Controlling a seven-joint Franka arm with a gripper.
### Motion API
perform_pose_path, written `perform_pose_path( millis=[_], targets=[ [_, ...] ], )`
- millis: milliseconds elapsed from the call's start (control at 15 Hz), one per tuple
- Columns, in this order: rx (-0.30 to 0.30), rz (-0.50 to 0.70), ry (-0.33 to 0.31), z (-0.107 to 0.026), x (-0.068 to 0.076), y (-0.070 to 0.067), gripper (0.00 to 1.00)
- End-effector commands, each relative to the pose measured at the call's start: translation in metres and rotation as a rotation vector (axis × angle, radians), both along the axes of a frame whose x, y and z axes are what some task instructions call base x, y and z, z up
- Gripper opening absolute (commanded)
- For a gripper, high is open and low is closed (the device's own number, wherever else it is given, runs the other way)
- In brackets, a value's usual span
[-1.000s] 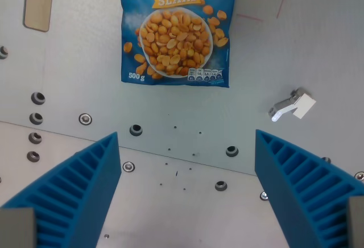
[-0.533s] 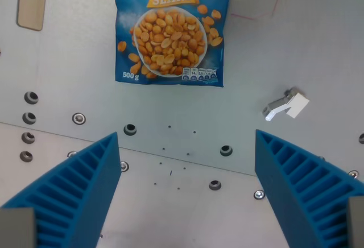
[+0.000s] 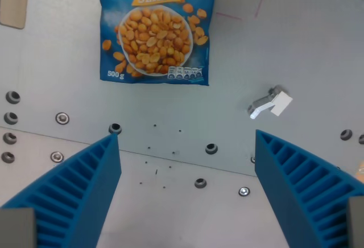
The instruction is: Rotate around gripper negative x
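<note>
The table point(image 3: 318, 49) looks like matt grey metal, smooth, set with shiny screws point(image 3: 62, 118) and dark holes. The peanut bag point(image 3: 154, 29) is printed plastic film with a slight sheen. The claw point(image 3: 187, 191) has blue ribbed fingers point(image 3: 74, 191) that look like matt moulded plastic. The small white clip point(image 3: 269, 102) seems to be plastic. The pale strip point(image 3: 13, 0) at the wrist view's left may be wood.

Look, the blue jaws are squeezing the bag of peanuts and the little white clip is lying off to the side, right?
Not quite. The wrist view shows the jaws wide apart with nothing between them: the gripper is open above bare table. The bag of peanuts lies flat further up the picture, untouched. The little white clip does lie off to the wrist view's right.
</note>
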State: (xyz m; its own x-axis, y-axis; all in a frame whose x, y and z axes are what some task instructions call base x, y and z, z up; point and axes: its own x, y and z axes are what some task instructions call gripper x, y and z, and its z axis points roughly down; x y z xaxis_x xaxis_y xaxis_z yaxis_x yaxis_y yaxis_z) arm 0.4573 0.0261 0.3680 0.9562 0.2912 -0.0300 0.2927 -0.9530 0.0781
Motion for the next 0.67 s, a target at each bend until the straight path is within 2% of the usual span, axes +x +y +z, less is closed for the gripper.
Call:
perform_pose_path(
  millis=[67,667],
  targets=[
    [-0.181,-0.010,-0.073,0.0023,-0.0016,0.0025,1.00],
    [-0.296,-0.008,-0.107,0.0023,-0.0016,0.0025,1.00]
  ],
)
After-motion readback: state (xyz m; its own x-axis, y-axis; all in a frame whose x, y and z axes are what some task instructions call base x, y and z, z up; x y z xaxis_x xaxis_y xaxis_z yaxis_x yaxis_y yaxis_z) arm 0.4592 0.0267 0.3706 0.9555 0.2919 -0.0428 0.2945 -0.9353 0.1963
